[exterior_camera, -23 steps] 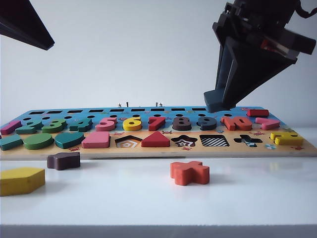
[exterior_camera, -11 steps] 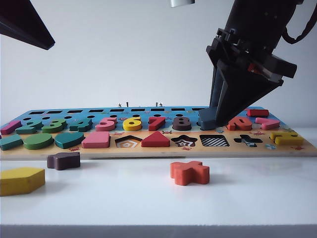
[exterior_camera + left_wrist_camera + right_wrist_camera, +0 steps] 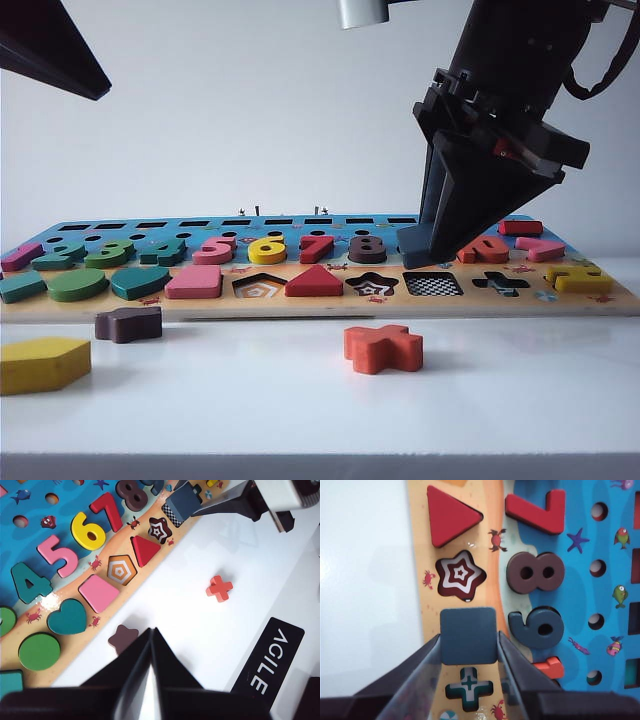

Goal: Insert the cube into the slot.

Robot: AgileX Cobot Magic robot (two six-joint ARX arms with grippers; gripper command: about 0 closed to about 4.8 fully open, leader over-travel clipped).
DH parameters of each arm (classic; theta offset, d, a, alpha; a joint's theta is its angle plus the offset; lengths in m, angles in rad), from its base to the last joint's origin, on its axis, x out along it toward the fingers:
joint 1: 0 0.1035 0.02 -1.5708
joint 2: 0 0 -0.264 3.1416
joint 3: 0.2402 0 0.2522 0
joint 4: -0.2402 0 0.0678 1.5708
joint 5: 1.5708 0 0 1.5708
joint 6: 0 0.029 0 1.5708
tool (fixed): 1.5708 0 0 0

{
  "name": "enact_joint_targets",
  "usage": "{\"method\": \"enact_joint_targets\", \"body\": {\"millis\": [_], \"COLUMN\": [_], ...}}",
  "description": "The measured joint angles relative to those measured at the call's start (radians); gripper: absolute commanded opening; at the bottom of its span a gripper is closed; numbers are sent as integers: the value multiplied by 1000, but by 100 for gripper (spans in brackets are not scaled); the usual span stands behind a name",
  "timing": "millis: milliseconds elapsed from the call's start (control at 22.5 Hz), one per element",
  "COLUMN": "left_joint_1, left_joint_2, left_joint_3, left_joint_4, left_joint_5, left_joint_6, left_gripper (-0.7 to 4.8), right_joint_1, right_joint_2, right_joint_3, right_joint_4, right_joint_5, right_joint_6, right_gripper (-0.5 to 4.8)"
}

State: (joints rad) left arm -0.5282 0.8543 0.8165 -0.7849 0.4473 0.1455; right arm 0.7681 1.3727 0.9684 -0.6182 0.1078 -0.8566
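right gripper (image 3: pixel 468 650) clamped on the cube (image 3: pixel 468 635), has dropped and slid left over the last second; cube now hangs just above the slot (image 3: pixel 432 284), not seated, so insertion looks one short descent away. left gripper (image 3: pixel 150 645) closed, empty, parked above the near table edge. loose pieces on table: 3 — one cross (image 3: pixel 383 348), one wavy block (image 3: pixel 128 323), one pentagon (image 3: pixel 42 362). empty recesses visible: 4.

A black plate (image 3: pixel 272 661) reads "AGILE".
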Motion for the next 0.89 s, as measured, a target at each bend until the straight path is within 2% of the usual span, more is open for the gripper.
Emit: {"method": "enact_joint_targets", "body": {"millis": [888], "left_joint_1": [0], "left_joint_2": [0], "left_joint_3": [0], "left_joint_4": [0], "left_joint_5": [0], "left_joint_6": [0], "left_gripper": [17], "right_joint_1": [-16], "right_joint_2": [27], "right_joint_3": [0], "right_joint_4": [2], "right_joint_5": [-3], "right_joint_6": [0], "right_gripper": [84]}}
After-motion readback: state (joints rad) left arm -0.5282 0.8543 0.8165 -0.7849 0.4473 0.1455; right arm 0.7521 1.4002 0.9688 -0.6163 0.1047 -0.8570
